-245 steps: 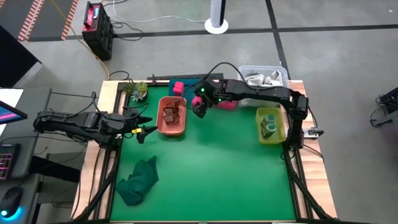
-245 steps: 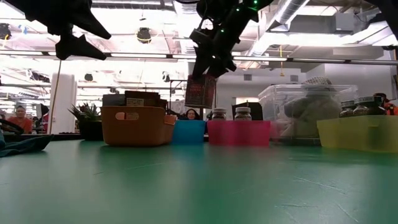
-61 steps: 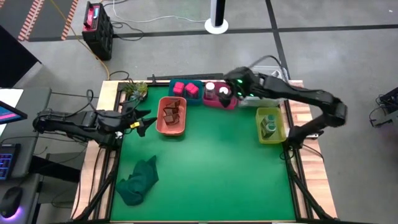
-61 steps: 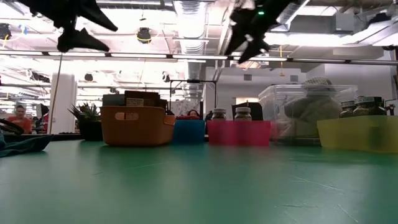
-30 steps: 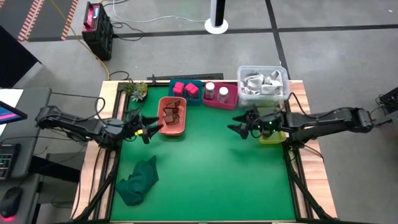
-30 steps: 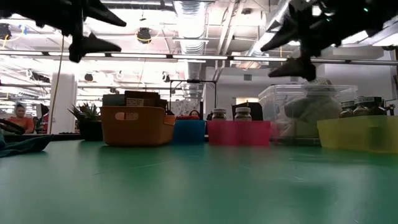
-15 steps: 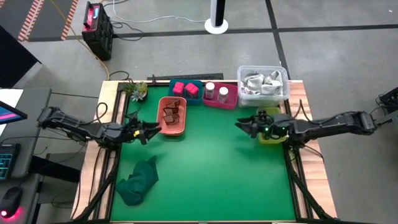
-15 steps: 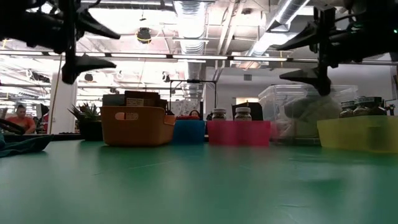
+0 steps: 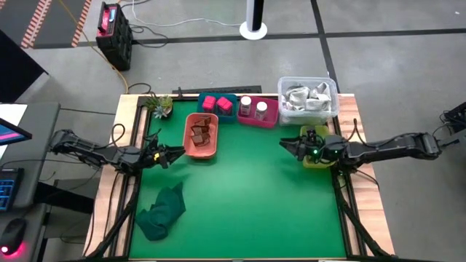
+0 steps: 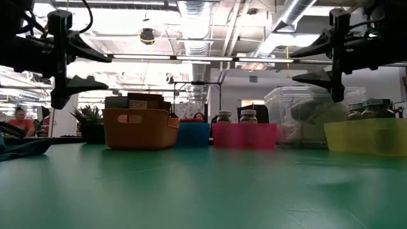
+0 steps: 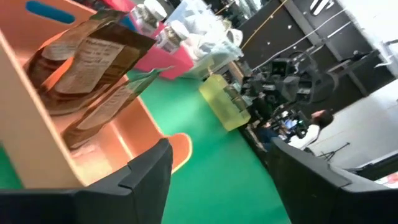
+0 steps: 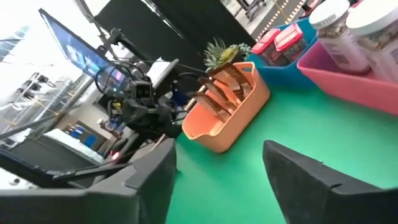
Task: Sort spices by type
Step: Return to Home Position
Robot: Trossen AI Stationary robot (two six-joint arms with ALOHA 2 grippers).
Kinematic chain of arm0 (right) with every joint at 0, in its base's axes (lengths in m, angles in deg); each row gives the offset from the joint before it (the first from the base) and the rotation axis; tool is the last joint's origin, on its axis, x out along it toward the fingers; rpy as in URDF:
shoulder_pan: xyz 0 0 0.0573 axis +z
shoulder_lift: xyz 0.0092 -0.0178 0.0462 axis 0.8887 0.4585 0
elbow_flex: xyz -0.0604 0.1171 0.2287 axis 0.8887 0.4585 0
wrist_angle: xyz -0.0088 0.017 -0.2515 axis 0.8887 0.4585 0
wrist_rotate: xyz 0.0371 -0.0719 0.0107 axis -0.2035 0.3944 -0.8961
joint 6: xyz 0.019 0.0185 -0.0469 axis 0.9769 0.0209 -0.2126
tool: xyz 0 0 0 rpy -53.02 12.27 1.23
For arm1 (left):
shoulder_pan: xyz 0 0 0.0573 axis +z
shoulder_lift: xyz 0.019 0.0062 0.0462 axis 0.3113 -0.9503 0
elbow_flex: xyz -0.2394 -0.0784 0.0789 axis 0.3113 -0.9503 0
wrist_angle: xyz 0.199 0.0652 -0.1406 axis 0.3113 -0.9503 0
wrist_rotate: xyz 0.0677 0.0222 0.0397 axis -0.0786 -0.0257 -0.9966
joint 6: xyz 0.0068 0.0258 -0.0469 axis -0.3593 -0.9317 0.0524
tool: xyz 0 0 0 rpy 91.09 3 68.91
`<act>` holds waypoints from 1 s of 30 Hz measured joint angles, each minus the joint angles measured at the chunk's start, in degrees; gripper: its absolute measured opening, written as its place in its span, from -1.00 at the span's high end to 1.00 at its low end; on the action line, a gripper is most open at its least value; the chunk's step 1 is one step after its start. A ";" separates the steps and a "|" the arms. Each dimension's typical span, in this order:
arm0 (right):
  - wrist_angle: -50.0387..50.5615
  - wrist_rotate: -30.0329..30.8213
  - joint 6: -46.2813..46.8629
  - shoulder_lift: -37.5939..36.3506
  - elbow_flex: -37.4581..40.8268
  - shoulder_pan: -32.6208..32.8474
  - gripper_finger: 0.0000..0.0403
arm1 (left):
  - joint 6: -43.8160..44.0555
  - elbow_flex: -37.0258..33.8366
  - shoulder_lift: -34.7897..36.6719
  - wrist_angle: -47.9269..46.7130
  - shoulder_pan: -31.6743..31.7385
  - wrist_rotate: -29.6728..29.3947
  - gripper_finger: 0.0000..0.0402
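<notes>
Dark left gripper (image 9: 173, 153), right gripper (image 9: 287, 145): agape

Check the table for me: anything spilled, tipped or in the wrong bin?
Nothing spilled or tipped. Magenta boxes, white-topped jars and brown packets sit sorted by type; the dark green cloth lies crumpled, loose.

The left fingers (image 11: 146, 177) and right fingers (image 12: 323, 186) look like matt black plastic. Just ahead of the left fingers, the orange bin (image 11: 37, 143) is smooth plastic with a soft sheen. The reddish-brown pieces (image 11: 81, 56) in it are glossy pouches with paper labels. Beyond the right fingers, the pink bin (image 12: 354, 87) is glossy plastic. The table (image 9: 247, 196) has a matt green mat inside a bare wood frame.
</notes>
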 joint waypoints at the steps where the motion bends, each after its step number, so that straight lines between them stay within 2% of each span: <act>1: -0.56 0.00 0.05 -0.10 0.52 0.35 -0.28 | 0.17 -0.11 0.14 0.18 -0.12 0.04 -0.22; 6: -2.11 0.00 0.52 -0.72 3.15 1.12 -0.01 | -0.20 -0.49 0.29 0.06 -0.36 0.18 -0.02; 10: -8.14 0.02 1.14 -0.91 6.38 1.47 0.26 | -0.84 -0.54 0.29 -0.25 -0.36 1.67 0.14; 19: -11.96 0.04 -2.38 -0.91 6.51 1.45 0.90 | -2.42 -0.65 0.42 -3.68 -0.36 2.23 0.58; 24: -14.59 -0.04 -4.51 -1.30 6.53 2.26 0.88 | -5.21 -0.67 0.45 -3.45 -0.36 4.94 0.93; 30: -17.92 -0.05 -6.35 -1.26 6.50 2.57 0.88 | -9.89 -0.71 1.50 -2.97 -0.36 8.31 1.00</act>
